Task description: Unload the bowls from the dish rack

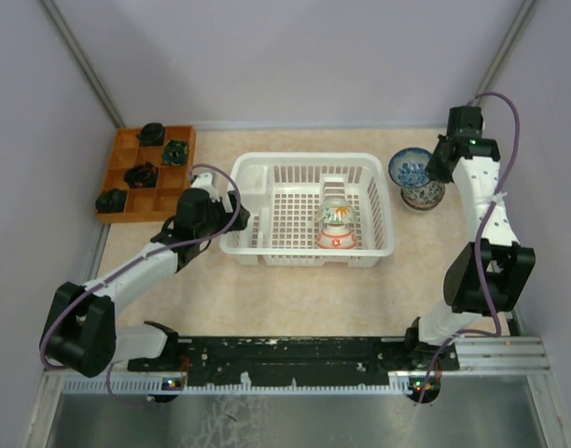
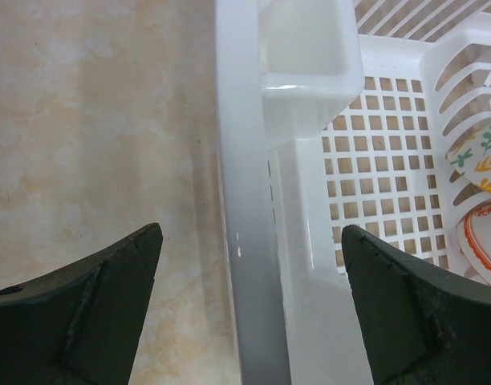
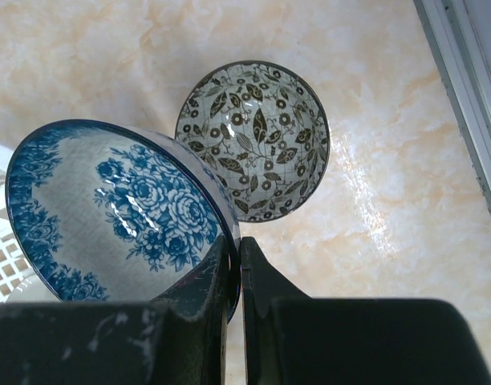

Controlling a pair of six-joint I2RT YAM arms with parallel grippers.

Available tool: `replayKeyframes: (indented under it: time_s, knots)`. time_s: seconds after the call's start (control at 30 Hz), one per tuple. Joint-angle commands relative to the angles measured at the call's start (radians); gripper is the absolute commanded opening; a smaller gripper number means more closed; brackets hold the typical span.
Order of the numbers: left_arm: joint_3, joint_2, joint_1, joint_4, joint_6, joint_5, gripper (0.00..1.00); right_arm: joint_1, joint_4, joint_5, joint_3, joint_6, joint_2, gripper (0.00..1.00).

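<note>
- Two bowls are over at the far right of the table (image 1: pixel 295 299), just right of the dish rack (image 1: pixel 309 160). One is blue-floral (image 3: pixel 117 208) and the other has a dark leaf pattern (image 3: pixel 253 140).
- The right gripper (image 3: pixel 233 265) has its fingers pressed together on the blue-floral bowl's rim and holds it tilted. Its open face points at the wrist camera.
- The leaf-pattern bowl sits upright on the tabletop right behind it. They overlap from the wrist view, so I honestly can't tell if they touch.
- Inside the rack, right of centre, there are more bowls leaning together among the dividers. One is white with red-orange marks (image 2: pixel 486 241), and another above it has green and orange sprigs (image 2: pixel 478 156).
- The left gripper (image 2: pixel 252 233) is spread wide and straddles the rack's left wall. One finger is outside over the table and one is inside over the grid floor, and it grips nothing.
- The tabletop is a glossy beige marbled sheet with some glare on it.
- A brown wooden tray (image 1: pixel 127 149) sits in the far left corner with small dark lumps (image 1: pixel 141 175) in some compartments.
- Plain pale lilac-grey walls (image 1: pixel 295 56) close in the far side and both sides. A metal rail (image 3: pixel 458 96) runs along the right edge, and a black bar (image 1: pixel 295 353) runs across the near edge by the arm bases.
</note>
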Motion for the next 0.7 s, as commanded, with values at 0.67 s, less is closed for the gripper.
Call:
replayKeyframes:
  time_s: [0.67]
  knots:
    - [-0.014,-0.016,0.003,-0.018,-0.010,0.039,0.99,-0.085,0.098,0.008,-0.009,0.010,0.103,0.00]
